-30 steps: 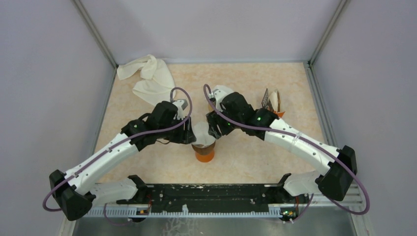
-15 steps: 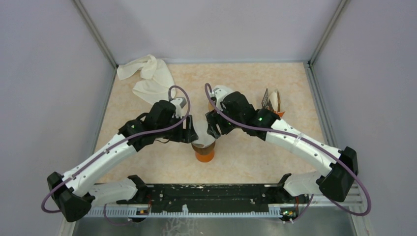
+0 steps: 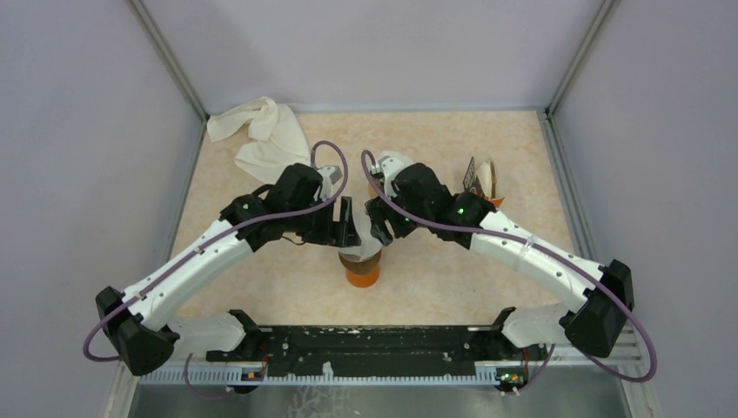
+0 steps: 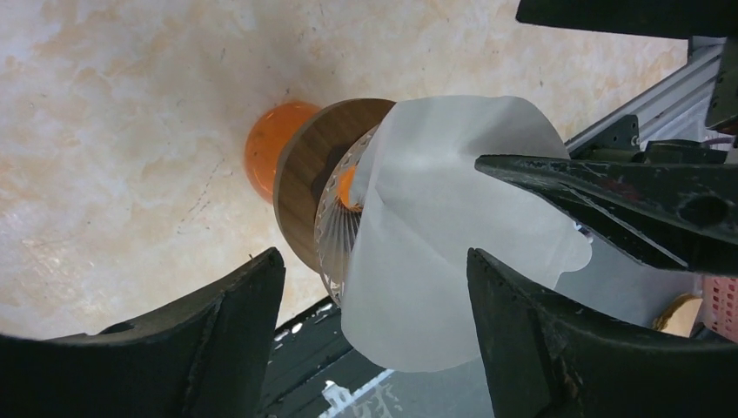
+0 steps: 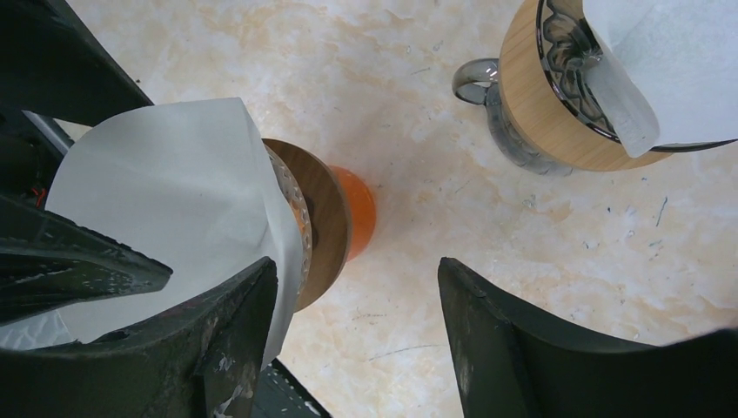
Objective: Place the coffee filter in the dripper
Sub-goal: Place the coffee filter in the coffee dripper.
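Marble tabletop (image 3: 444, 283). I see coffee filter (image 4: 435, 218) sitting in dripper (image 4: 300, 187); left gripper (image 4: 372, 261) and right gripper (image 5: 355, 270) both spread wide, gripping nothing.

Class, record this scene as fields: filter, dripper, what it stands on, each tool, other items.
Filter: coffee filter sits in the dripper, sticking out above its rim
Dripper build: ribbed glass, wooden collar
Base: orange cup beneath
Left arm: left tool open, beside the filter
Right arm: right tool open
Other: second dripper holding paper; white cloth in far-left corner
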